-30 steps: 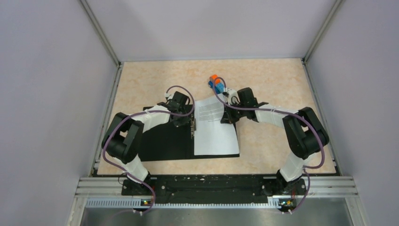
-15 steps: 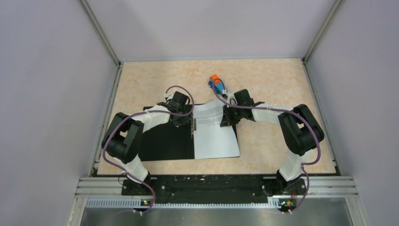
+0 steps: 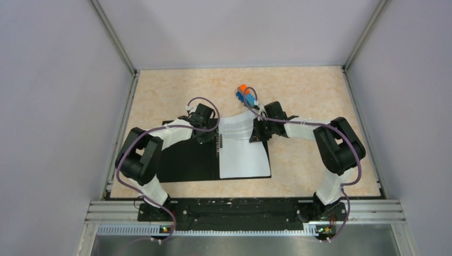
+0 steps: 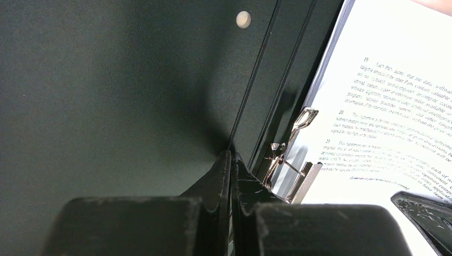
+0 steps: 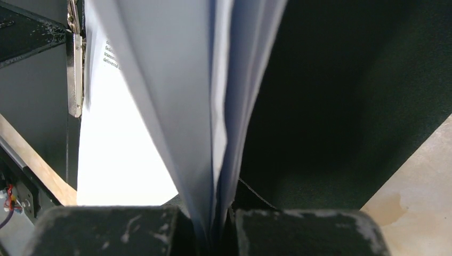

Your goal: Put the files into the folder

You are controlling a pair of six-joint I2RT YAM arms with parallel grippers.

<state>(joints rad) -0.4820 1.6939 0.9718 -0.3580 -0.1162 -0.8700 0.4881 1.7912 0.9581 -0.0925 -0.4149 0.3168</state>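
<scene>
The folder (image 3: 186,160) lies open on the table, black inside up. The files (image 3: 242,157), white printed sheets, rest on its right half, their far end bowed upward. My right gripper (image 3: 255,133) is shut on the far right edge of the files (image 5: 186,80), the sheets standing pinched between its fingers (image 5: 216,218). My left gripper (image 3: 215,138) is shut with nothing in it, its tips (image 4: 231,156) down on the folder's black inside (image 4: 106,80) beside the spine. Just to their right stands the metal clip (image 4: 293,160), at the left edge of the files (image 4: 384,106).
A small blue-and-orange toy truck (image 3: 245,95) stands on the table behind the right gripper. Grey walls close in the table on three sides. Bare beige tabletop (image 3: 314,90) lies beyond and to the right of the folder.
My right gripper has moved slightly down with the files, and their far end has bowed up. The left gripper has stayed in place at the clip.
</scene>
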